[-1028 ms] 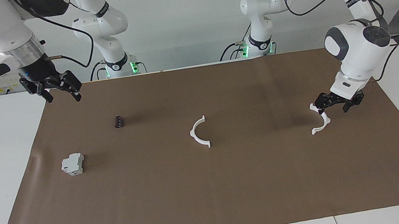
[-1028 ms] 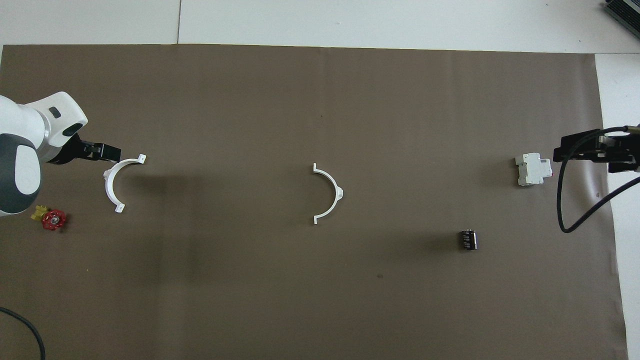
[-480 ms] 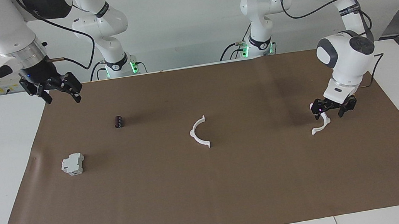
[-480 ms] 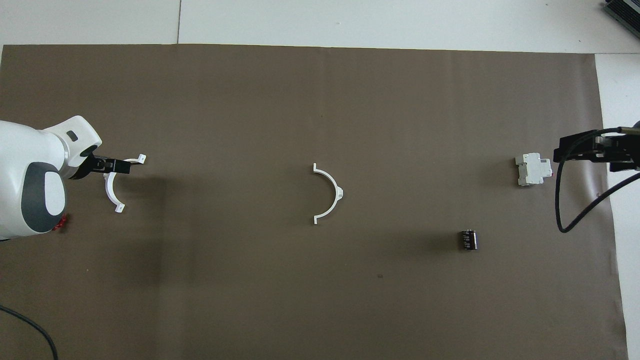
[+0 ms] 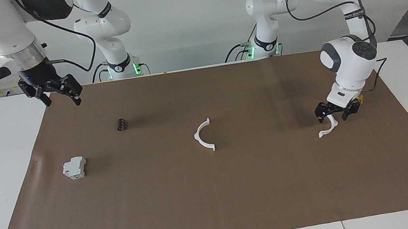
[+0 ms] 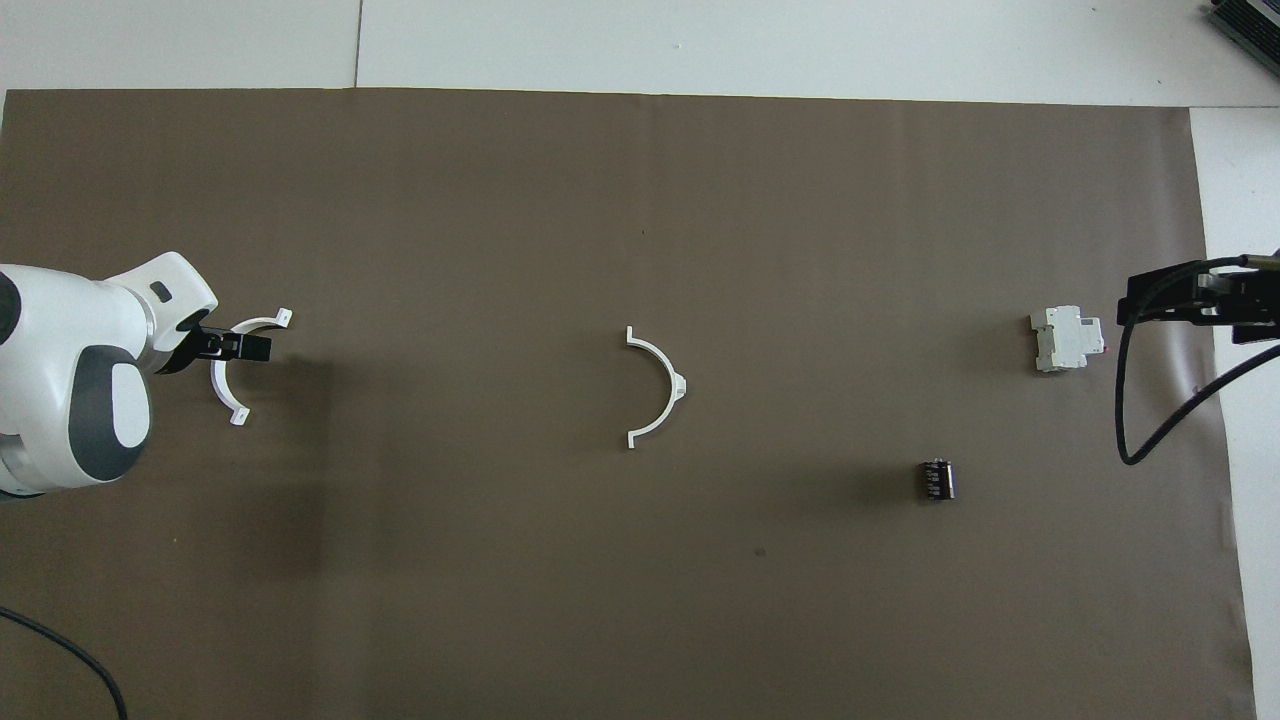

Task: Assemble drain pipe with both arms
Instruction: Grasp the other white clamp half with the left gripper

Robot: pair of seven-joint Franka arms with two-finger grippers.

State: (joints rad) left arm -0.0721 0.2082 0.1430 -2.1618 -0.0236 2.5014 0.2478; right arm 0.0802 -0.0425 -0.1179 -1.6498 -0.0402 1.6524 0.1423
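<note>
- Bright, even light from above; both views sharp, no glare on the brown mat (image 5: 238, 189)
- Soft dark shadow on the mat just beside the open jaws of the left gripper (image 5: 334, 112)
- Faint shadows trail the black cylinder (image 5: 121, 124) and grey block (image 5: 74, 168)

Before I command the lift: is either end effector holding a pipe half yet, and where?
Nothing held. The left end effector is open around one half-ring; the right end effector hangs open and empty.

Left gripper (image 5: 335, 113) now lower, straddling half-ring (image 5: 328, 125) (fingers spread); wrist covers red-yellow item; right gripper (image 5: 58, 94) slightly shifted.
</note>
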